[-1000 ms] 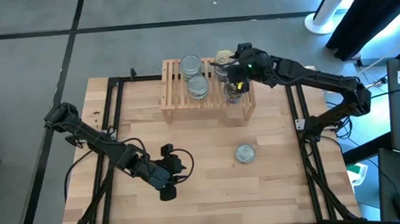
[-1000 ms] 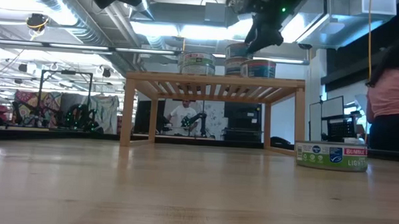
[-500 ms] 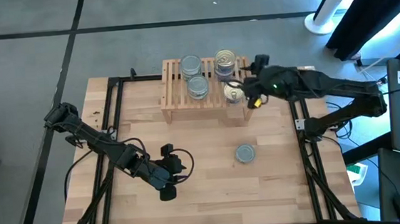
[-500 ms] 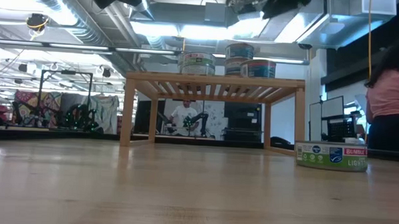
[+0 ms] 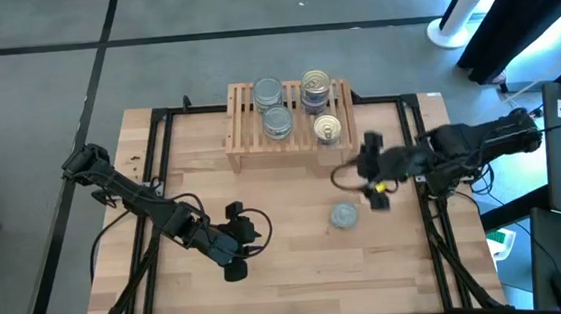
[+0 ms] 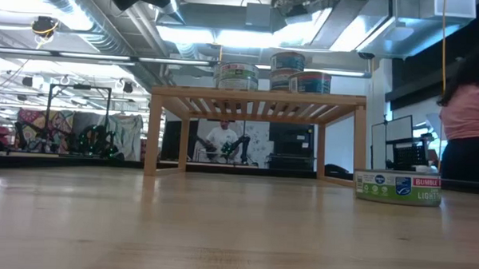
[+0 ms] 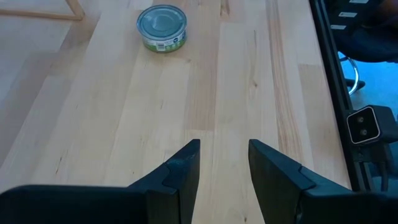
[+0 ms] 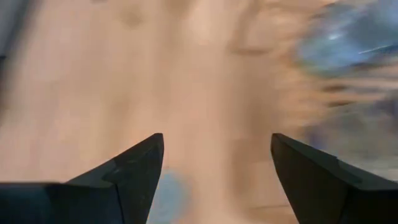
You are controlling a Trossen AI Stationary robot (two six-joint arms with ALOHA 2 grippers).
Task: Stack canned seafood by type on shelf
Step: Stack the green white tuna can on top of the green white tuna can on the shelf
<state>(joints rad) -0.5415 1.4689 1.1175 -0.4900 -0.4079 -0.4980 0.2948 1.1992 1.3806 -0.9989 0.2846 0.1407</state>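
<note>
With the right gripper point(image 5: 375, 180) spread empty beside the last silver-topped tin point(image 5: 343, 214), lower, pinch it, and carry it to the shelf point(image 5: 250, 149).

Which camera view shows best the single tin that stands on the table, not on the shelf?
The left wrist view: the tin shows whole, silver top and green label. The high view shows only its top; the low view only its side label. The right wrist view shows nothing clear.

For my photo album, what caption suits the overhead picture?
Five tins sit on the wooden shelf while the right tool, open, hangs near the last tin on the table.
</note>
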